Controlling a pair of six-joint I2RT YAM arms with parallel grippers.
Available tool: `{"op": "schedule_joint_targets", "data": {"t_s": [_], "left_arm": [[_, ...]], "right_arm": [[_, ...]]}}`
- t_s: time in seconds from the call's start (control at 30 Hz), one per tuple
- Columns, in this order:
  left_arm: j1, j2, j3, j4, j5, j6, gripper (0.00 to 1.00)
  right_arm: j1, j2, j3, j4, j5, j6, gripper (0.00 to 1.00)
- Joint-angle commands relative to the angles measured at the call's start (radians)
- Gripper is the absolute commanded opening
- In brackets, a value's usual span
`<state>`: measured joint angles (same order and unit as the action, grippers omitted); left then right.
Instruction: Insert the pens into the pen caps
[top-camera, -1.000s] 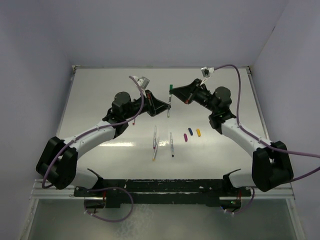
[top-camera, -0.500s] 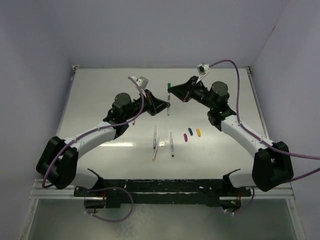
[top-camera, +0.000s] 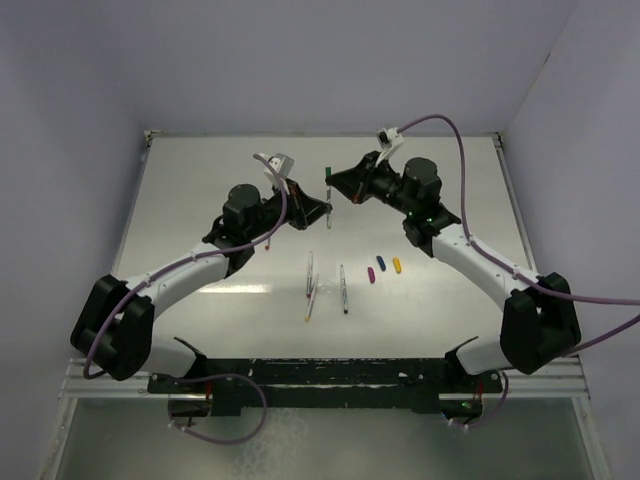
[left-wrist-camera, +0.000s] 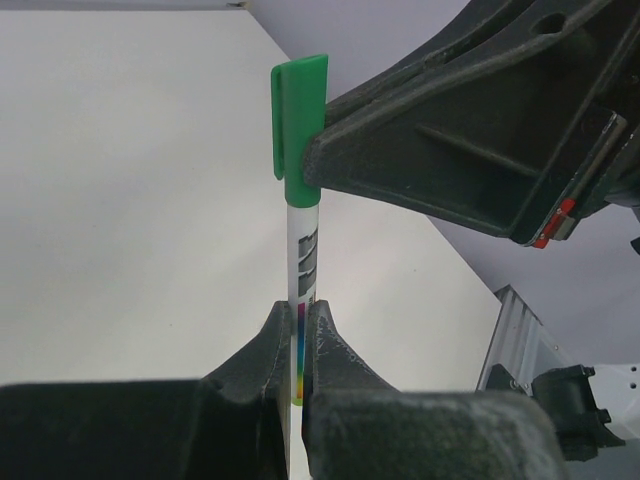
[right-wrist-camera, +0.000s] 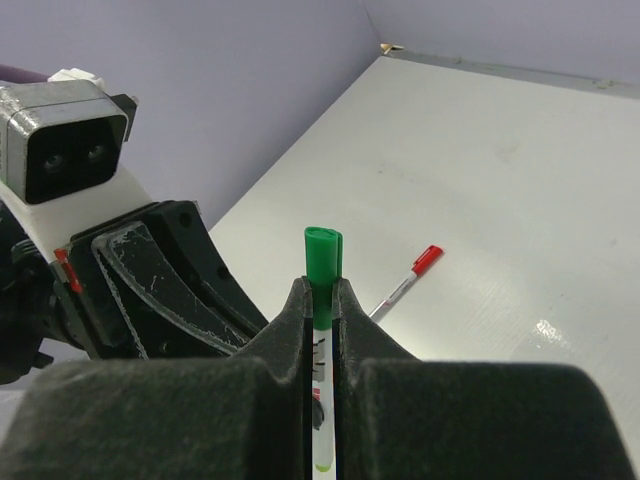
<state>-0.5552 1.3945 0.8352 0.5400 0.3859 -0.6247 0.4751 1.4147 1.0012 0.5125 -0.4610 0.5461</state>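
White worktop stretches beneath both arms. Above it the left pincer is clenched on the barrel of a pen, holding it upright. The right pincer grips the green cap, which sits over the pen's top. This capping looks nearly finished; the next move calls for a firm push together, then letting go. Three more pens and three loose caps lie between the arms, and a red-capped pen lies nearby.

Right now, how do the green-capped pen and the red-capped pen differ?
The green-capped pen is clamped by the fingers of both the left gripper and the right gripper; the red-capped pen lies loose on the table, untouched. One cap is green, the other red. Both have slim pale barrels and are capped.
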Motion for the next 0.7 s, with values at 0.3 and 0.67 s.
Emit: {"op": "schedule_joint_targets", "data": {"t_s": [0.3,0.67], "left_arm": [[0.089,-0.115,0.112,0.256,-0.21,0.051,0.0],[0.087,-0.138,0.131,-0.159,-0.209,0.206,0.0]], "right_arm": [[0.086,0.077,-0.003,-0.347,-0.085,-0.054,0.0],[0.085,0.077,0.322,-0.479,0.125,-0.133,0.3]]}}
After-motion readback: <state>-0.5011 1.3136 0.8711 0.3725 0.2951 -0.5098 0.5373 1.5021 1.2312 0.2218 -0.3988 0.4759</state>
